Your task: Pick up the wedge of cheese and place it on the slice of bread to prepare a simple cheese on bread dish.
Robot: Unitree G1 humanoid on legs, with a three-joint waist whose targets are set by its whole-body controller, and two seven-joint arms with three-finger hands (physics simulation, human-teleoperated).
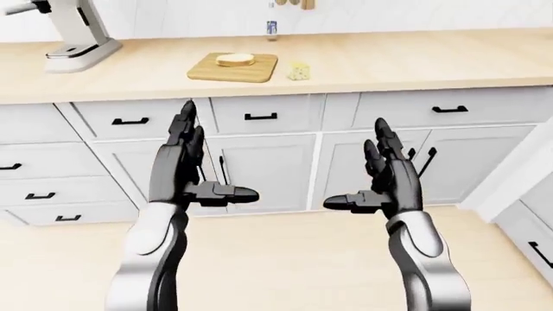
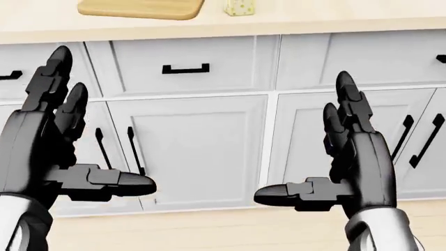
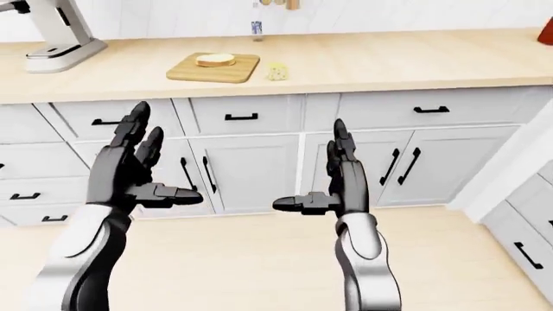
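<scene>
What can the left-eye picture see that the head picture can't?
Only the left-eye view shows the slice of bread on the cutting board, the stand mixer at top left, and a small bottle by the wall. Only the head view shows the cabinet doors up close, filling the picture. Both show the cheese wedge on the counter, and the open, empty left hand and right hand.

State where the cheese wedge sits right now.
In the left-eye view the cheese wedge sits on the counter, just right of the cutting board bearing the bread.
</scene>
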